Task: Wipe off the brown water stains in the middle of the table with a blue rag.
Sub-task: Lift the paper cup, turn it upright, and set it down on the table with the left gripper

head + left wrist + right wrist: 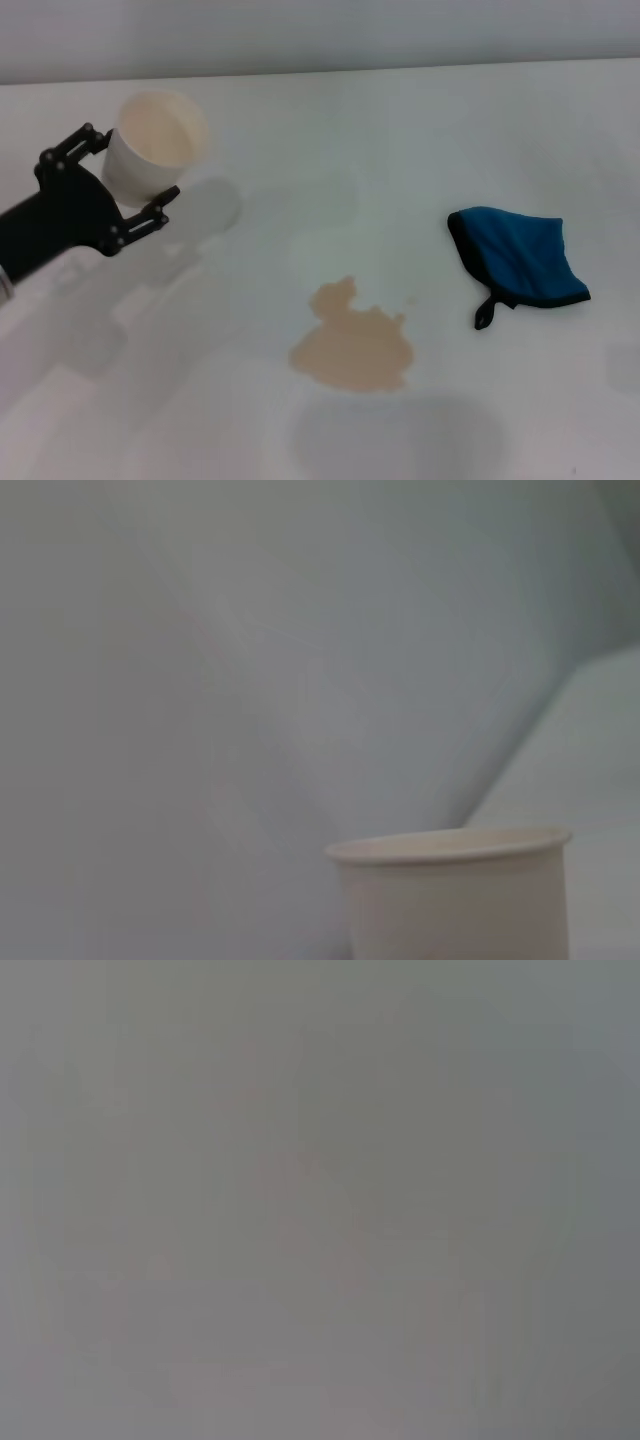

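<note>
One left gripper (125, 190) around cup (152, 147)

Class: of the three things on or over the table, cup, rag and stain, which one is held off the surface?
The white paper cup, clamped in the left gripper; blue rag and brown stain lie flat.

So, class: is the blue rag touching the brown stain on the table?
Apart. The head view shows bare white table between the blue rag and the brown stain.
</note>
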`<control>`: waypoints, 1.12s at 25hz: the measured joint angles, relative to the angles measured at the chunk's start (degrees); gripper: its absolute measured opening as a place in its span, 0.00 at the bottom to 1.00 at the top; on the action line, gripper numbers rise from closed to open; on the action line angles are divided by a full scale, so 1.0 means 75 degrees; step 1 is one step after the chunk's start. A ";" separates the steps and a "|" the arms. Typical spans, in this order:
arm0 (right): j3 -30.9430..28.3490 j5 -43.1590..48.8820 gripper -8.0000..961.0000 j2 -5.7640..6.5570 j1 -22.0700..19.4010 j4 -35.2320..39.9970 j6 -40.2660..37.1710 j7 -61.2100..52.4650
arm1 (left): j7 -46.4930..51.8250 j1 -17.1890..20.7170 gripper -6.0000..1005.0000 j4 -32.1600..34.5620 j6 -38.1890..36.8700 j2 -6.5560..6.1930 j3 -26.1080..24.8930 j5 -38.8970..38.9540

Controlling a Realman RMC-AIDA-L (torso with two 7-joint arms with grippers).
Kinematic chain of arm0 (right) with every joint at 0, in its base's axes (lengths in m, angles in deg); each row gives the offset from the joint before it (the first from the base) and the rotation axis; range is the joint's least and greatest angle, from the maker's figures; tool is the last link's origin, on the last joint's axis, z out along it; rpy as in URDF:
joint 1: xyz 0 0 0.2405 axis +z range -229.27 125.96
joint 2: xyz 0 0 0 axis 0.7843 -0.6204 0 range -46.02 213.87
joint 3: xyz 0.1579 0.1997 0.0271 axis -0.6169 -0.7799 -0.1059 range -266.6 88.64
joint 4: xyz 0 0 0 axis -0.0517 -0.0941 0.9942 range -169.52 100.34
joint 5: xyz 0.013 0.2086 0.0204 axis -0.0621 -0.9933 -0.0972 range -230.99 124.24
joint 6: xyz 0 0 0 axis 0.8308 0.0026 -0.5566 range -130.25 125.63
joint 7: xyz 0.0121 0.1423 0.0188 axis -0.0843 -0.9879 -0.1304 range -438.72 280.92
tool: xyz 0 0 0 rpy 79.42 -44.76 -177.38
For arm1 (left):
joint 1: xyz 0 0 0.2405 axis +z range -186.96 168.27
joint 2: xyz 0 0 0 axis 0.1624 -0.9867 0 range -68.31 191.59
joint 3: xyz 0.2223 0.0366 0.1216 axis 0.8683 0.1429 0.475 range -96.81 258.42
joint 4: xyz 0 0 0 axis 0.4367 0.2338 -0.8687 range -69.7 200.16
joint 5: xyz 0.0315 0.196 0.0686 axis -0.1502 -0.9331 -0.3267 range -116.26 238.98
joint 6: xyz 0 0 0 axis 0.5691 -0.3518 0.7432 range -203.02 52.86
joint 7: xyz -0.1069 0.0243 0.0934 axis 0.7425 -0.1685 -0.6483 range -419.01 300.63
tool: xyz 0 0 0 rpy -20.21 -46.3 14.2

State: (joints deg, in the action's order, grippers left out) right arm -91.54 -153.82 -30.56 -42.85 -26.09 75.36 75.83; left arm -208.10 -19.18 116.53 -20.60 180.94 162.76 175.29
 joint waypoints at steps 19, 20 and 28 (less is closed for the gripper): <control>0.0111 0.0157 0.89 0.0019 -0.0169 0.0577 0.0092 -0.0006 | -0.0758 -0.0383 0.77 -0.4419 0.1356 0.0019 0.0892 0.4298; 0.0098 0.0145 0.89 0.0018 -0.0172 0.0578 0.0112 -0.0005 | -0.0759 -0.0359 0.77 -0.4489 0.1353 0.0019 0.0877 0.4312; 0.0082 0.0158 0.89 0.0006 -0.0202 0.0447 0.0551 0.0061 | -0.0850 -0.0413 0.77 -0.4991 0.1105 0.0022 0.0859 0.4524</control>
State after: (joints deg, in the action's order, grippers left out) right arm -90.92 -152.63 -30.51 -44.36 -22.74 79.49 76.28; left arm -214.48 -22.28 79.09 -12.31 181.11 169.20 209.23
